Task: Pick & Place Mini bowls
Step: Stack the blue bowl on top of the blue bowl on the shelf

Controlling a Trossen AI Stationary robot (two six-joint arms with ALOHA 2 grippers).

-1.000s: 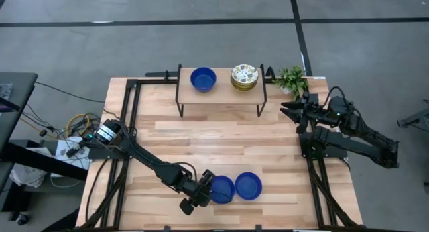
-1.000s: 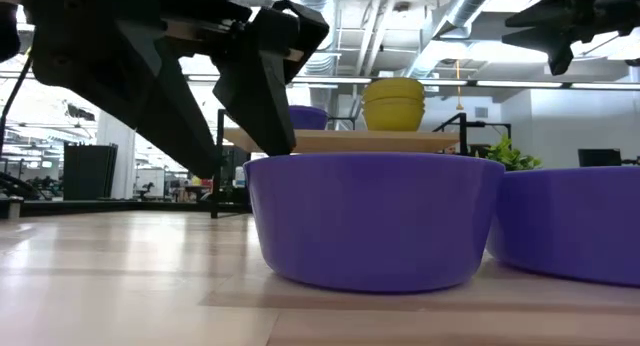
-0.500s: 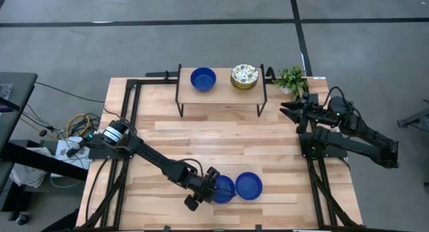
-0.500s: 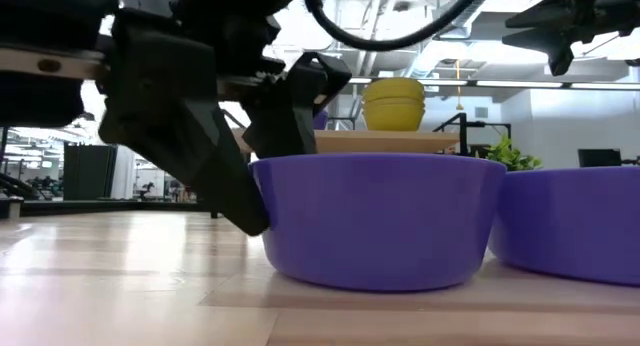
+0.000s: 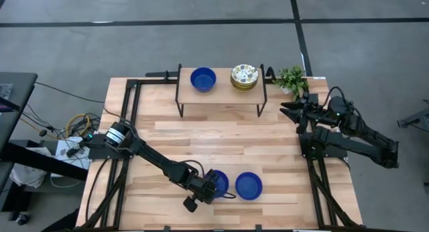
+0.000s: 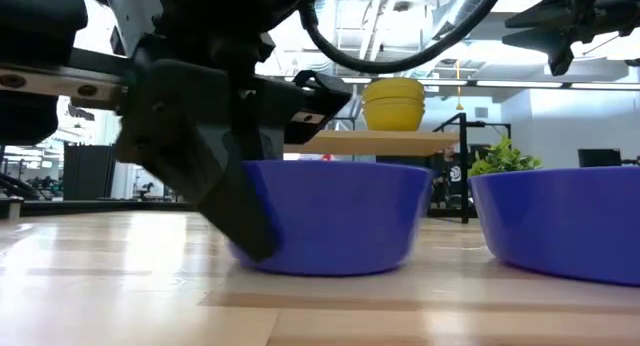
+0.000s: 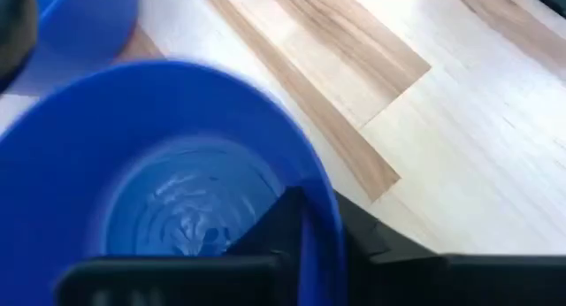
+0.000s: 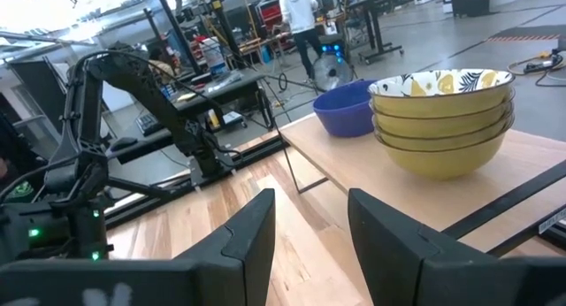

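Note:
Two blue mini bowls sit side by side on the table near its front edge. My left gripper (image 5: 206, 188) is shut on the left bowl (image 5: 219, 183), which stands on its base (image 6: 325, 268). The right bowl (image 5: 249, 186) stands free beside it. On the shelf (image 5: 221, 91) at the far edge rest another blue bowl (image 5: 203, 78) and a stack of floral bowls (image 5: 244, 76), yellowish outside (image 8: 442, 120). My right gripper (image 5: 287, 110) hangs open at the right, high above the table. My left gripper pinches the left bowl's rim (image 7: 320, 209) on its left side. One finger (image 7: 276, 225) is inside the bowl and the other (image 6: 228, 201) is against the outer wall. The fingers slant down from the table's left. The bowl's base is on the table.
A small green plant (image 5: 291, 78) stands at the shelf's right end. The wood table top (image 5: 221, 138) between the shelf and the two near bowls is bare. Black frame rails (image 5: 131, 111) run along the table's left and right sides.
My left gripper has sunk toward the left bowl and shut on its rim, one finger going inside. The bowl has slid a little toward the table's left and away from the other blue bowl, which has stayed put.

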